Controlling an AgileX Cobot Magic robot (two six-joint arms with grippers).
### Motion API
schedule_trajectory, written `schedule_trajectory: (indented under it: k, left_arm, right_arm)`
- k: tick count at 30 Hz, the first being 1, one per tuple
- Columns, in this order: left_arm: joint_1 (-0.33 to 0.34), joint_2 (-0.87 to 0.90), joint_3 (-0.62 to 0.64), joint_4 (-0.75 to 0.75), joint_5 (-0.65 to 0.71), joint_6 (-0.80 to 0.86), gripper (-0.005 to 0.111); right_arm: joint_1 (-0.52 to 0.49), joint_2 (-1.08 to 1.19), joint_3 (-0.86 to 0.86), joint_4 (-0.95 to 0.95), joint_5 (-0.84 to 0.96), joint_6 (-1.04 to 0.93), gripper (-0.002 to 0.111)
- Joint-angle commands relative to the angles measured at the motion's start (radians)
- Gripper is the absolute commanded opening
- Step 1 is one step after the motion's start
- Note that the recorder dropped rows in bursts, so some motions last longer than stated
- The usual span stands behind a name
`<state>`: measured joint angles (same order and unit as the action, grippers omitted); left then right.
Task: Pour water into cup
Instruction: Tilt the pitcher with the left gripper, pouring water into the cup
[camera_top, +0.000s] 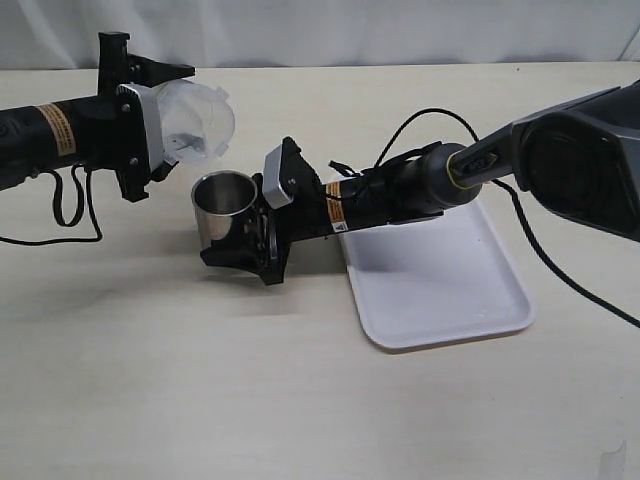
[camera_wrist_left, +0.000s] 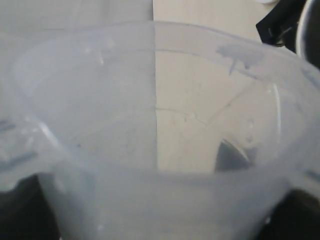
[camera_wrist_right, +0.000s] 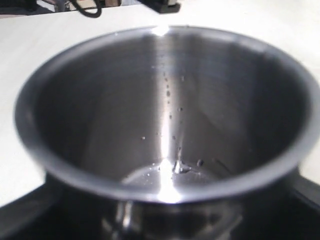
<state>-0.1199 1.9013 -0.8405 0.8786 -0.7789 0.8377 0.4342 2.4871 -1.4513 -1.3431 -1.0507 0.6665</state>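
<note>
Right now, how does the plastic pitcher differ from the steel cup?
The plastic pitcher is translucent; the steel cup is shiny, opaque metal. The pitcher is tipped onto its side, raised above the cup; the cup stands upright below it. The cup has a little water and droplets at its bottom; the pitcher looks nearly empty. Both are gripped: the pitcher by the left claw, the cup by the right claw.

Translucent pitcher (camera_wrist_left: 100, 100) filling nearly the whole view, its mouth facing the camera. Pale table (camera_wrist_left: 200, 15) showing above the rim and hazily through the wall. Black part (camera_wrist_left: 280, 22) sitting beyond the rim; identity unclear.
</note>
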Motion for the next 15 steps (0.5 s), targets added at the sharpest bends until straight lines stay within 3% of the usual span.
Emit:
schedule_trajectory:
  k: [1, 15]
  left_arm:
    - [-0.008, -0.003, -0.011, -0.027, -0.046, 0.006, 0.0]
    - [-0.008, -0.003, -0.011, -0.027, -0.044, 0.005, 0.0]
  right_arm:
    - [-0.002, -0.012, -0.002, -0.01, -0.024, -0.002, 0.004]
    - [-0.002, -0.012, -0.002, 0.005, -0.028, -0.008, 0.004]
